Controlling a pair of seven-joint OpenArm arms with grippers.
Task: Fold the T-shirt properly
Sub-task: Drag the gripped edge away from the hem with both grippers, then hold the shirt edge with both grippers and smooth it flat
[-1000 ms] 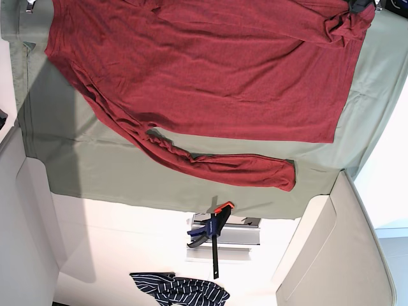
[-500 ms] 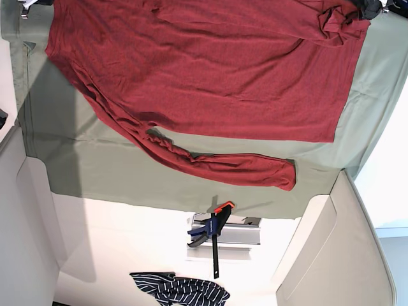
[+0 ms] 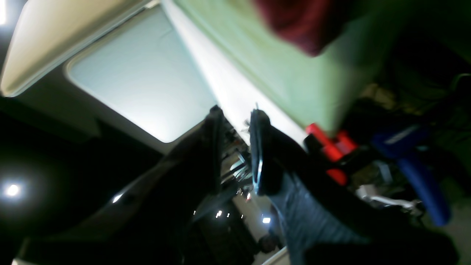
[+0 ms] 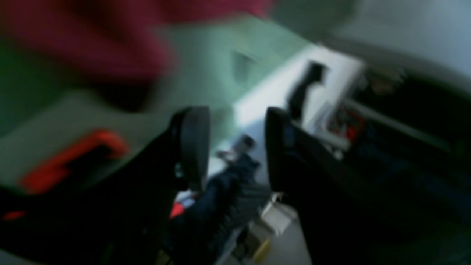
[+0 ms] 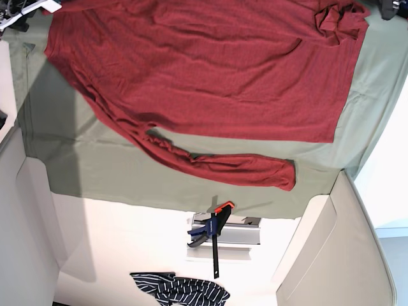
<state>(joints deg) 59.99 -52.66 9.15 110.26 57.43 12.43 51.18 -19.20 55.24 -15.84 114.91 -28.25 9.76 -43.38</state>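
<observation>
Red long-sleeved fabric T-shirt [image 5: 210,70] spread over green cloth [image 5: 95,166]; left gripper [image 3: 235,147] and right gripper [image 4: 235,147] parted, empty, beside its far corners.

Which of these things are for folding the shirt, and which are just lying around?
For the job:
red shirt
green cloth under it
left gripper, open
right gripper, open

Just lying about:
clamp
striped cloth
</observation>
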